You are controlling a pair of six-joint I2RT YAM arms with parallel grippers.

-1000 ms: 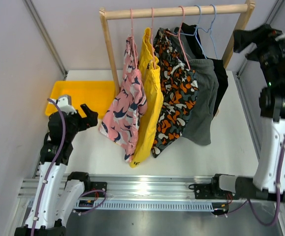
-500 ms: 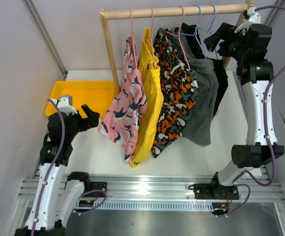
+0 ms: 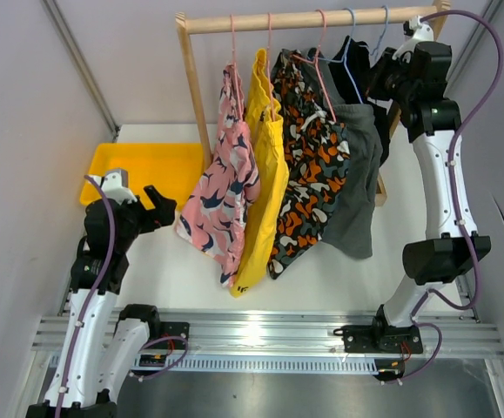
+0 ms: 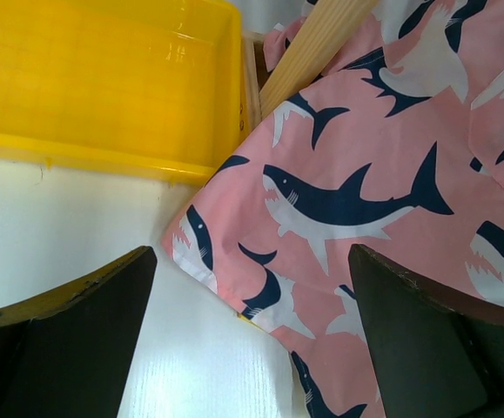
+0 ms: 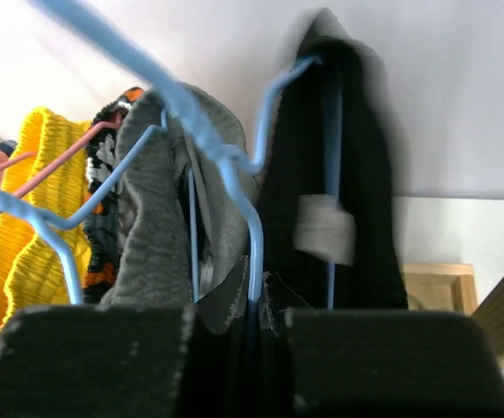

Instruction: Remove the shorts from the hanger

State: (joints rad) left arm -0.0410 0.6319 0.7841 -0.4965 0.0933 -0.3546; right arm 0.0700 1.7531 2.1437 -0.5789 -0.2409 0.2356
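Note:
Five shorts hang on hangers from a wooden rail [image 3: 304, 19]: pink shark-print [image 3: 225, 196], yellow [image 3: 265, 192], camouflage [image 3: 312, 174], grey [image 3: 356, 183] and black [image 3: 349, 74] at the right end. My right gripper [image 3: 380, 77] is up by the rail's right end. In the right wrist view it [image 5: 256, 322] is shut on the wire of a blue hanger [image 5: 253, 235], with the black shorts [image 5: 356, 174] just behind and the grey shorts [image 5: 156, 200] to the left. My left gripper [image 3: 160, 207] is open, low beside the pink shorts [image 4: 382, 192], holding nothing.
A yellow tray [image 3: 143, 165] lies on the white table left of the rack's left post [image 3: 195, 87]. In the left wrist view the tray [image 4: 104, 78] and the post [image 4: 317, 43] are close ahead. The rack's right post [image 3: 421, 52] stands behind my right arm.
My right arm swung in from the far right to the rail's right end and shut on the blue hanger. The black shorts shifted left. The left arm stayed still.

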